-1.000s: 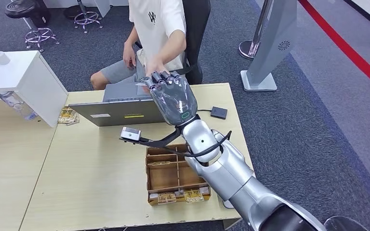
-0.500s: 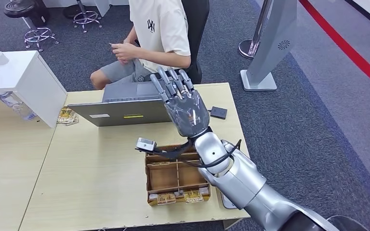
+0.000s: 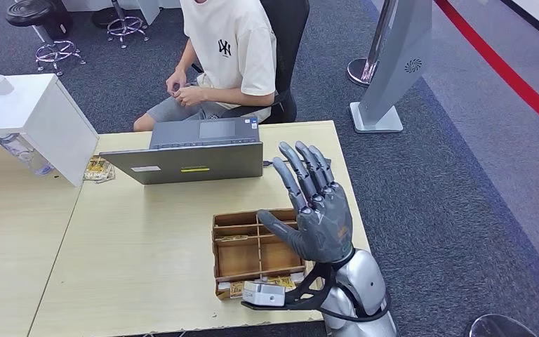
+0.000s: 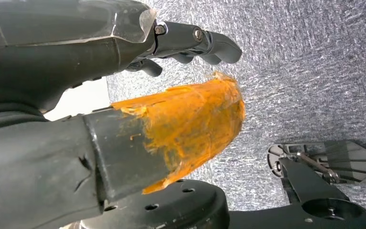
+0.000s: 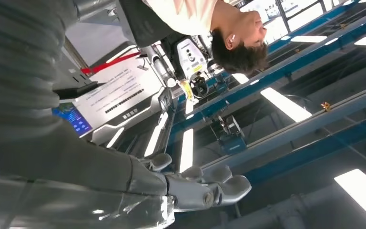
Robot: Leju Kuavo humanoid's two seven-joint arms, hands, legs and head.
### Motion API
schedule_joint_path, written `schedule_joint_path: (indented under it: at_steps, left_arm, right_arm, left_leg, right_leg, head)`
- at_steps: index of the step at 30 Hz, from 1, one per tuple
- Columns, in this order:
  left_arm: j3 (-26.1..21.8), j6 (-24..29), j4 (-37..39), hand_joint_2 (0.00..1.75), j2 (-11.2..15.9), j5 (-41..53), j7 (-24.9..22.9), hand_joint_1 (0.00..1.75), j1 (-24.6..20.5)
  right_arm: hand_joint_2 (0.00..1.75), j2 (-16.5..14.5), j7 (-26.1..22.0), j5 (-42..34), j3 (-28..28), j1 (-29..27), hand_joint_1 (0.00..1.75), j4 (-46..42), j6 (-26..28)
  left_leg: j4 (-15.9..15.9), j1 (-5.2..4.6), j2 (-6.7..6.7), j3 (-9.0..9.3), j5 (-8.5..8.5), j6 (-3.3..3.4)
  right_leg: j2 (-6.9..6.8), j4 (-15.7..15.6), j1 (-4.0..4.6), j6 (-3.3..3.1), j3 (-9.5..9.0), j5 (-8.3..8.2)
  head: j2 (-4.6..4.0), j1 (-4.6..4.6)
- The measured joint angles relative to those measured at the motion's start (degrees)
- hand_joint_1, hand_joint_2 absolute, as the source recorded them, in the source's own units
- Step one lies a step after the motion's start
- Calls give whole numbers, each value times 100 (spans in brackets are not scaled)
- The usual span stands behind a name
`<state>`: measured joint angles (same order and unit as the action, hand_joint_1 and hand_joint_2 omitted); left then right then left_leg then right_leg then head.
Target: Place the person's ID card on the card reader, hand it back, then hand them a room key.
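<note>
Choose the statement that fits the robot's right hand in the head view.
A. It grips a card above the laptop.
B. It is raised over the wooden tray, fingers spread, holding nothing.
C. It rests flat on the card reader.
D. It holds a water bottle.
B: the right hand is lifted above the right side of the wooden tray with its fingers apart and nothing in them.

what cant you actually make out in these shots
- Card reader: in the head view the right hand covers nearly all of it.
- What the person's hands hold: too small in the head view.
- Cards in the wooden tray: front row too small to read, partly behind the wrist camera.
</note>
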<state>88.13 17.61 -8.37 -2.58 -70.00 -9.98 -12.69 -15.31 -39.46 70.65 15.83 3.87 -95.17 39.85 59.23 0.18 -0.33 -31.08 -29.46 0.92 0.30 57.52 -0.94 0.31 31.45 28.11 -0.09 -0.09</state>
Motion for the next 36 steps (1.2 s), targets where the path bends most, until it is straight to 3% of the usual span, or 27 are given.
schedule_joint_path:
  at_steps: [4,6,10,12,17,21,23,28,32,36]
  left_arm:
    - [-5,11,1,0,12,-20,32,0,20]
    - [-27,26,2,0,13,-19,39,0,33]
    - [-96,44,2,0,18,25,45,0,47]
    - [-121,52,2,0,24,39,54,0,49]
    - [-142,60,2,0,40,42,93,0,45]
    - [-142,57,2,0,50,10,93,0,44]
    - [-142,57,2,0,58,-5,88,0,44]
    - [-142,57,2,0,79,-45,55,0,46]
    - [-140,57,2,0,97,-53,47,0,46]
    - [-140,57,2,0,102,-47,47,0,38]
  right_arm:
    - [175,-6,-14,-55,-167,-269,2,-228,-1]
    - [175,-6,0,-103,-219,-413,21,-282,-1]
    - [175,-13,-24,-183,-300,-814,160,-302,-1]
    - [175,-24,-28,-190,-327,-963,171,-265,-1]
    - [175,-48,16,-70,-416,-1070,154,19,-1]
    - [175,-15,585,226,-387,-1061,72,357,-1]
    - [175,41,1017,347,-273,-1052,53,529,-1]
    - [175,295,1650,453,79,-1021,47,924,1]
    - [175,446,1759,466,249,-998,39,1098,2]
    - [175,542,1870,470,388,-915,43,1240,2]
  left_leg:
    - [1,-2,1,3,0,1]
    - [1,-4,1,3,0,1]
    - [1,-5,-1,0,0,0]
    - [0,-5,0,0,-1,0]
    - [0,-4,2,1,0,-1]
    - [0,-3,2,1,1,-1]
    - [0,-3,2,1,1,-1]
    - [0,-3,0,-1,1,0]
    - [0,-4,1,-2,0,0]
    - [0,-4,1,0,0,0]
  right_leg:
    - [1,-3,-1,3,-1,-4]
    - [1,-3,0,3,-1,-4]
    - [1,-2,2,3,0,-3]
    - [2,-2,3,3,2,-3]
    - [2,-2,3,2,2,-3]
    - [2,-1,3,2,0,-4]
    - [2,-1,3,2,-1,-4]
    - [1,-2,2,2,0,-4]
    - [1,-2,2,2,1,-3]
    - [2,-2,2,2,1,-4]
  head:
    - [0,-1]
    - [0,-2]
    - [0,-2]
    - [0,-3]
    - [0,-3]
    - [0,-3]
    - [0,-3]
    - [0,-4]
    - [0,-4]
    - [0,-4]
